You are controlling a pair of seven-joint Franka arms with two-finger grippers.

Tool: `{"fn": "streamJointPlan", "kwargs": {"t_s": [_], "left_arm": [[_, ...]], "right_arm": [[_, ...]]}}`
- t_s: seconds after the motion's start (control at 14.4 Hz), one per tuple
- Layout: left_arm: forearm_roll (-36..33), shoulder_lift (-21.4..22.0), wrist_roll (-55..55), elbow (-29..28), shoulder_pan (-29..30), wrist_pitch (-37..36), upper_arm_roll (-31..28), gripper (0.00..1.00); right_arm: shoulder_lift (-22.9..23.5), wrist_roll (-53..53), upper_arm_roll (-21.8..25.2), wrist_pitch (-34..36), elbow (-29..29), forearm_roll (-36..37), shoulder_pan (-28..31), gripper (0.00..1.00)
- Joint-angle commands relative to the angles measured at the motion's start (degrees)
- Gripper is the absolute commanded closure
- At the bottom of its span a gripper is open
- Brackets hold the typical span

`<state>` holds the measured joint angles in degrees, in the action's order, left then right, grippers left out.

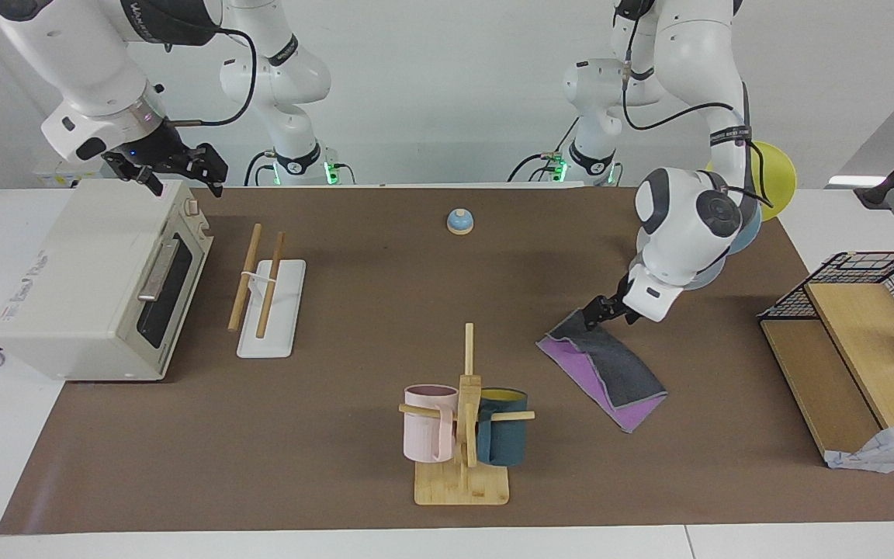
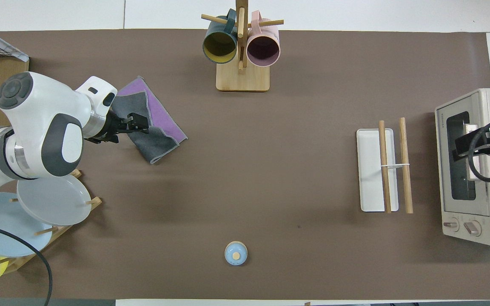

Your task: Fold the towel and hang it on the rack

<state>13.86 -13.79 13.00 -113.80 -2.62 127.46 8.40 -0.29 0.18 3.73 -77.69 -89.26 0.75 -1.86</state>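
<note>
The towel (image 1: 624, 371) lies on the brown mat toward the left arm's end of the table, partly folded, its dark grey face turned over the purple one; in the overhead view the towel (image 2: 156, 143) shows the same fold. My left gripper (image 1: 599, 311) is open above the towel's edge nearest the robots; it also shows from above (image 2: 138, 126). The rack (image 1: 268, 299), two wooden rods on a white base, stands toward the right arm's end, beside the toaster oven, and also shows from above (image 2: 383, 165). My right gripper (image 1: 179, 172) waits open above the oven.
A toaster oven (image 1: 98, 279) stands at the right arm's end. A wooden mug tree (image 1: 466, 435) with a pink and a dark teal mug stands farthest from the robots. A blue bell (image 1: 460, 222) sits near the robots. A plate stand with plates (image 2: 45, 204) and a wooden shelf with a wire basket (image 1: 858, 334) are at the left arm's end.
</note>
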Motion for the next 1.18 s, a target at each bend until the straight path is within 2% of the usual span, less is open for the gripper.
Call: {"fn": "streamJointPlan", "kwargs": {"t_s": [0.0,0.14,0.28,0.63,0.97,1.11], "left_arm": [[9.92,4.28,-3.23,-11.85,0.95,10.76,0.38,0.0],[16.88,5.43,-4.38,-15.3,0.78,14.29,0.38,0.0],[18.31,5.52,-4.56,-16.45,0.78,15.36,0.38,0.01],[22.96,4.03,-5.18,-16.81,-0.89,19.66,0.47,0.25],[23.67,3.42,-5.18,-16.72,-1.42,21.24,0.65,0.47],[23.67,2.45,-5.18,-16.72,-2.38,22.48,0.65,0.66]], "right_arm": [[-1.38,-1.14,-0.21,-0.1,-1.53,-1.1,0.45,0.0],[-1.38,-1.14,-0.21,-0.01,-1.53,-1.1,0.45,0.0],[-1.38,-1.23,-0.21,0.08,-1.53,-1.19,0.37,0.0],[-1.38,-1.23,-0.21,-0.1,-1.53,-1.19,0.37,0.0],[-1.38,-1.14,-0.21,-0.1,-1.53,-1.19,0.37,0.0],[-1.38,-1.14,-0.21,-0.1,-1.53,-1.28,0.37,0.0]]}}
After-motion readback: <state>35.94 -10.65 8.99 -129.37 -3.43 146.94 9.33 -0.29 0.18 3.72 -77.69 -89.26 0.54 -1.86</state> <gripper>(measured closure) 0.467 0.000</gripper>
